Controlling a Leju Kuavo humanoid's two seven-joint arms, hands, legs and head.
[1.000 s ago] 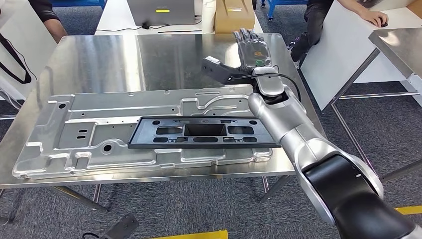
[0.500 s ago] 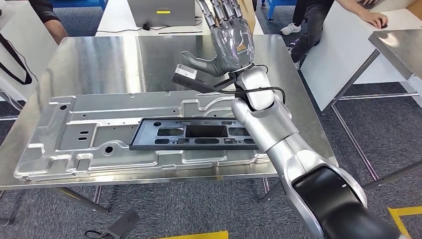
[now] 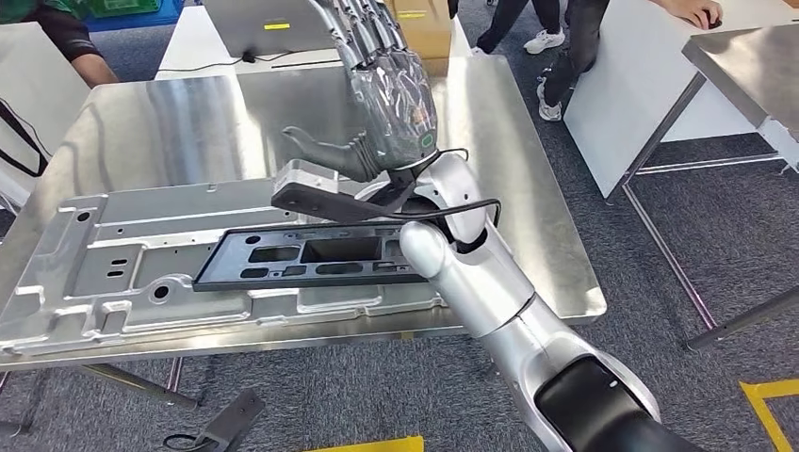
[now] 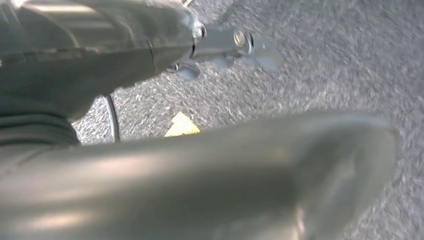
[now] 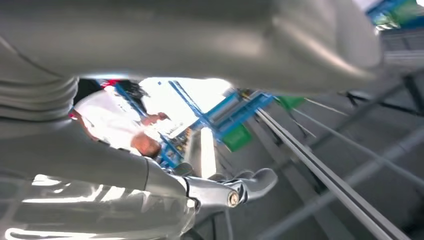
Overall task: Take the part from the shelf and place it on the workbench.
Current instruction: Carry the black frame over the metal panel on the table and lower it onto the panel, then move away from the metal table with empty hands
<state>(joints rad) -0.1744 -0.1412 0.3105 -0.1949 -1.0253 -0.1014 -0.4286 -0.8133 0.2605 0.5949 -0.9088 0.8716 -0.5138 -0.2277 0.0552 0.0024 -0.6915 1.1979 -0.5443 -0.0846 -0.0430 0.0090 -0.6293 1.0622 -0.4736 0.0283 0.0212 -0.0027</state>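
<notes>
The black rectangular part (image 3: pixel 311 256) with cut-outs lies flat on a large stamped silver panel (image 3: pixel 113 273) that rests on the steel workbench (image 3: pixel 170 122). My right hand (image 3: pixel 391 104) is raised above the workbench behind the part, fingers stretched upward and apart, holding nothing. The right wrist view shows that hand (image 5: pixel 215 192) empty against the ceiling. In the left wrist view my left hand (image 4: pixel 200 175) hangs over grey carpet with nothing in it, its fingers (image 4: pixel 235 40) stretched out.
A cardboard box (image 3: pixel 424 28) and a grey device (image 3: pixel 254 19) stand behind the workbench. A white table (image 3: pixel 641 85) and another steel table (image 3: pixel 744 66) are at the right, with people near them. Yellow tape (image 3: pixel 768 405) marks the floor.
My right hand has risen from the far side of the workbench and swung left, now upright above the part. The camera has also turned, shifting the whole scene left.
</notes>
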